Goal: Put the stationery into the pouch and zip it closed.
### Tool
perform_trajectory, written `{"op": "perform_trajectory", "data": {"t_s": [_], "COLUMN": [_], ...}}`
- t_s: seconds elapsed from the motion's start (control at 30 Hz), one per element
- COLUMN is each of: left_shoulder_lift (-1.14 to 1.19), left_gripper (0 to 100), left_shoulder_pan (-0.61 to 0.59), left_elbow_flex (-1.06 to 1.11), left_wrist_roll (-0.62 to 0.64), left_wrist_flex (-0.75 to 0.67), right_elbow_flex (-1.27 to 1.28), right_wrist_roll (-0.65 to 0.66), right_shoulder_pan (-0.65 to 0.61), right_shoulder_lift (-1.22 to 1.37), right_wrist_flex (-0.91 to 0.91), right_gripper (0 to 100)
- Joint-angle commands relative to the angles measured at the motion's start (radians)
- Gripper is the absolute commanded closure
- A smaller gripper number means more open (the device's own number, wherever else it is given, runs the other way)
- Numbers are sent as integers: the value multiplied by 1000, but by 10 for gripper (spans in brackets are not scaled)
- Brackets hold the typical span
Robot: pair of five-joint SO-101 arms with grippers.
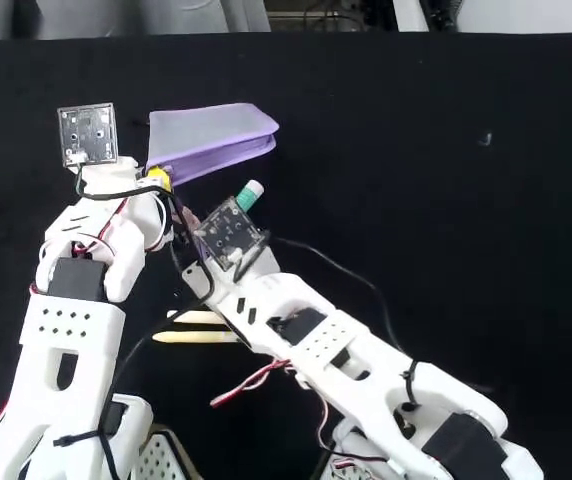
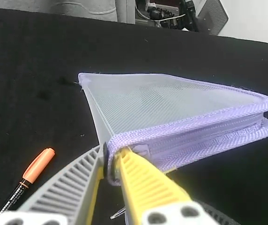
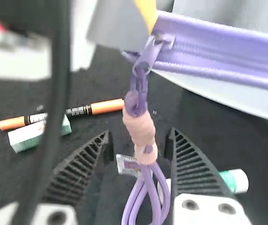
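- Pale wooden pencils (image 1: pixel 198 337), two side by side, lie nearest on the black table (image 1: pixel 466 200), between the two arms.
- An orange marker (image 3: pixel 78 111) and a white-and-green eraser (image 3: pixel 38 133) lie just beside each other on the table, outside the pouch.
- The right gripper (image 3: pixel 139 137) is partly open, its fingers on either side of the purple zip pull (image 3: pixel 141 124) without pinching it.
- A green-capped glue stick (image 1: pixel 250 196) lies just beyond that gripper.
- The left gripper (image 2: pixel 110 157) is clamped on the pouch's near-left corner.
- The lilac pouch (image 1: pixel 211 135) sits farthest, left of centre.
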Motion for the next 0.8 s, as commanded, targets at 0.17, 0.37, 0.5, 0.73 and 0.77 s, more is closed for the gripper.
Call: {"op": "perform_trajectory", "data": {"t_s": [0.17,0.37,0.5,0.73,0.77], "left_shoulder_lift": [-28,-28,-28,-28,-28], "left_gripper": [971,971,971,971,971], "left_shoulder_pan": [15,-10,-12,39,41], "left_elbow_flex": [-67,-64,-67,-61,-64], "left_wrist_roll": [14,14,14,9,9], "left_wrist_flex": [35,31,32,37,37], "right_elbow_flex": [-16,-61,-64,-76,-79], "right_wrist_roll": [-35,-40,-40,-32,-32], "right_shoulder_pan": [20,23,23,29,38], "right_shoulder_lift": [24,113,113,113,114], "right_wrist_flex": [-140,-140,-140,-141,-141], "right_gripper": [812,812,813,986,978]}}
